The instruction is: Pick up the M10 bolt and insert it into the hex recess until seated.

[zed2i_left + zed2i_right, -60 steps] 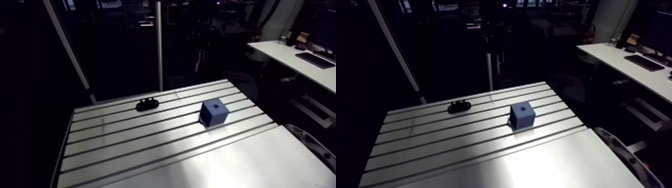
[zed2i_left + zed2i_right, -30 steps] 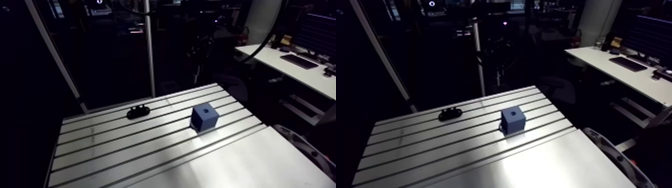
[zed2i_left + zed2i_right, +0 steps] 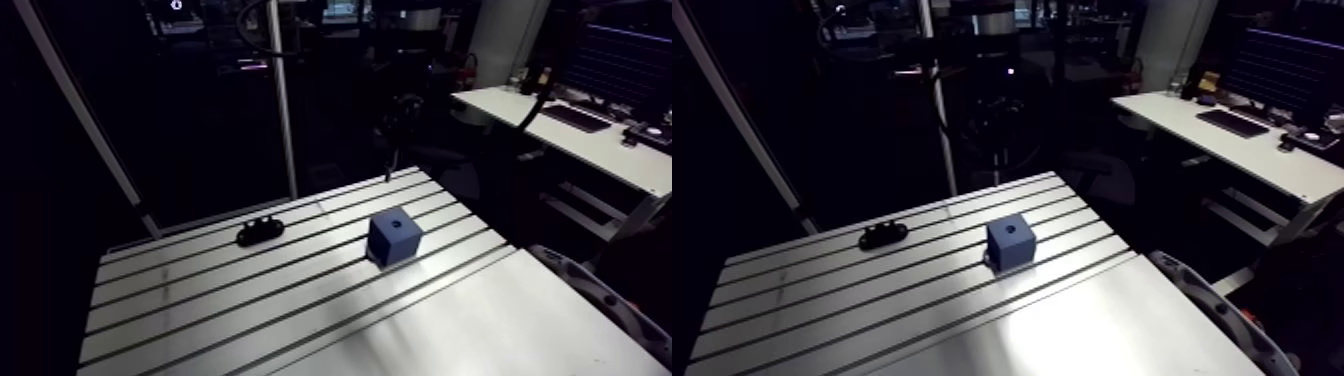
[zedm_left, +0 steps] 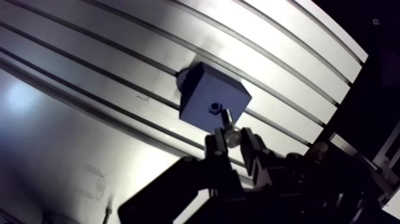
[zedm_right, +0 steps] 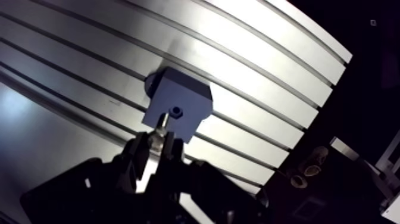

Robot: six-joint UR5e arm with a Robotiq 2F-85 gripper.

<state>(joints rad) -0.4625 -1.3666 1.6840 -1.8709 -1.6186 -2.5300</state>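
Where the wrist view looks down past the gripper [image 4: 233,142], its two fingers [image 4: 215,145] stand narrowly apart and are clamped on the bolt [image 4: 228,125], which is carried clear of the table.

Bolt: a slim, pale shank projects ahead of the fingertips, and a shiny rounded part is pinched between the pads. Its free end points at the block [image 4: 205,95] and lies over the block's edge nearest the gripper, just beside the recess [image 4: 215,108]. Whether the tip touches the block cannot be told.

Block: a blue cube standing on the table [image 3: 250,300], set across the slots with its top face up. A pale foot shows at its base on the side away from the gripper.

Recess: a small dark opening in the block's top face, not yet entered by the bolt.

Arm view: the block stands on the slotted half of the table, toward the right. A black part [image 3: 260,231], low and lobed, lies well apart from it to the left and nearer the far edge. Nearer the camera, the table is a smooth plate that catches a bright sheen. The space above the table is dark here, but the gripper can just be made out as a dark shape above the block.
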